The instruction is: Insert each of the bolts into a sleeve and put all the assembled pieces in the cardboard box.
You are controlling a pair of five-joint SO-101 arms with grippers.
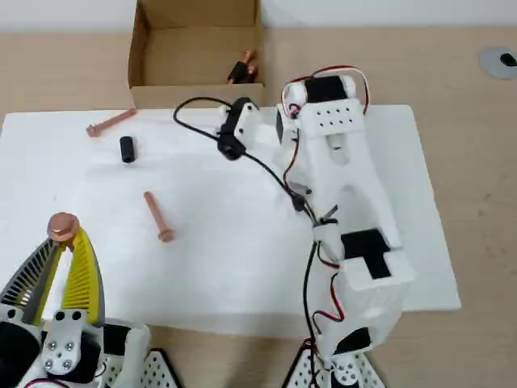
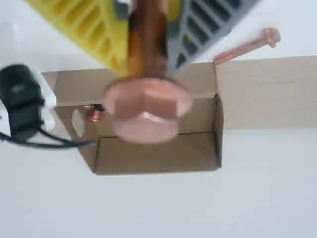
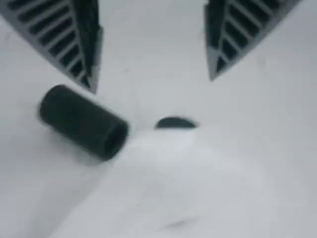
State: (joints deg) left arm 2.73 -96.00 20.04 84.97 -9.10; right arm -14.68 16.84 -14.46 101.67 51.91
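Between the yellow and grey fingers of my left tool (image 1: pixel 66 246) sits a copper bolt (image 1: pixel 63 227), clamped by its shank. The flanged head pokes out past the tips, and the fingers cover most of the shank. Off to the right of this tool, a nearer loose bolt (image 1: pixel 158 216) lies on the white sheet (image 1: pixel 242 259). A farther loose bolt (image 1: pixel 111 123) lies beyond it, just short of the cardboard box (image 1: pixel 194 95). The box stands at the sheet's far edge, open side up. Inside it is a copper-and-black piece (image 1: pixel 242 69), partly cut off by the box wall, and I cannot make out its shape.

My right tool (image 3: pixel 151 79) has its jaws spread wide over the sheet. A black sleeve (image 3: pixel 84 121) lies on its side just beside one fingertip, not between the two. Next to it is a dark oval patch I cannot identify. From above, the right arm's own body hides its tool. Well off to that arm's side is a lone sleeve (image 1: pixel 127 149); I cannot tell whether it is the same one.
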